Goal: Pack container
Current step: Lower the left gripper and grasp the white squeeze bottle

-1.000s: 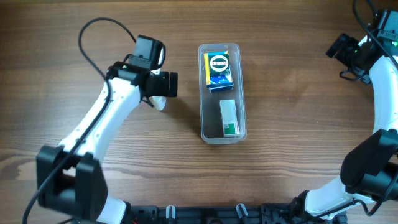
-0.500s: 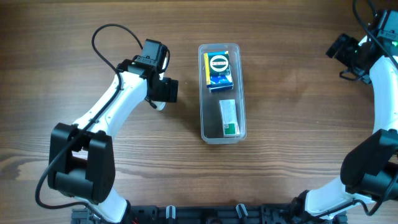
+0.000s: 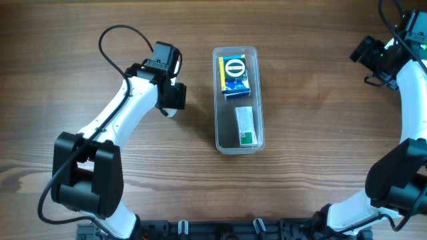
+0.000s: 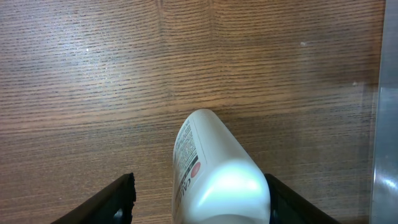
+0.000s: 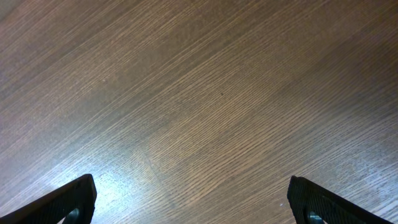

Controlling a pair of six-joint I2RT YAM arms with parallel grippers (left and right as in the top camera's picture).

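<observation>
The container [image 3: 217, 100] is a clear, long tub in the middle of the table, holding a blue and yellow box [image 3: 234, 75] and a green and white box [image 3: 246, 125]. Its clear wall shows at the right edge of the left wrist view [image 4: 387, 137]. My left gripper [image 3: 175, 97] is open just left of the tub, over a white bottle [image 3: 171, 111] lying on the table. In the left wrist view the bottle [image 4: 217, 174] lies between the fingers [image 4: 199, 199], against the right one, with a gap on the left. My right gripper [image 3: 371, 53] is open and empty [image 5: 193, 199] at the far right.
Bare wooden tabletop [image 3: 320, 133] lies between the tub and the right arm. A black cable [image 3: 117, 33] loops above the left arm.
The left arm has swung its elbow inward and the gripper has come down over the white bottle. The right arm and the tub have not moved.
</observation>
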